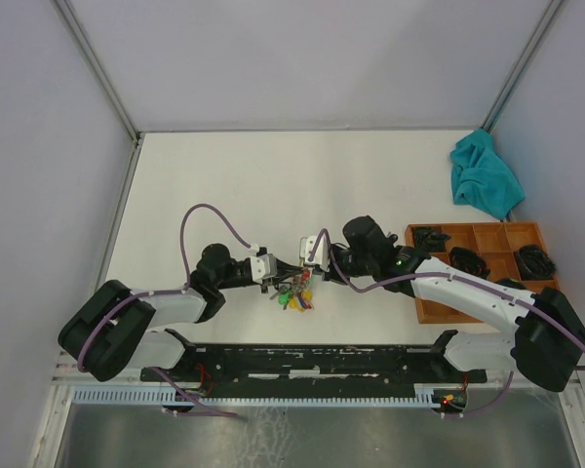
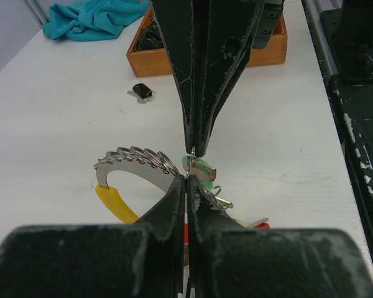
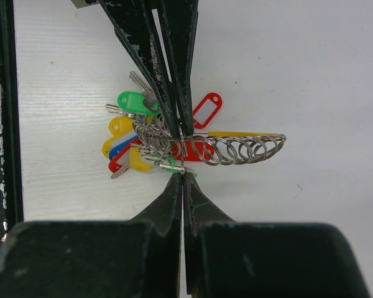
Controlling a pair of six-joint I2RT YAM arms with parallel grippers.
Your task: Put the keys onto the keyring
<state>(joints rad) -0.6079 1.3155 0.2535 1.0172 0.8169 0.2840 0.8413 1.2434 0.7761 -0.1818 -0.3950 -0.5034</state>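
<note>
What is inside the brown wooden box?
Small black things lie in several compartments of the box, too small to name. The right arm covers the box's near part, hiding what is there.

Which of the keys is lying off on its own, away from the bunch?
The black-headed key, alone on the table near the wooden tray; every other key is bunched at the keyring.

White table (image 1: 273,175) between pale grey walls (image 1: 322,58), metal corner posts (image 1: 97,68), soft even light.
</note>
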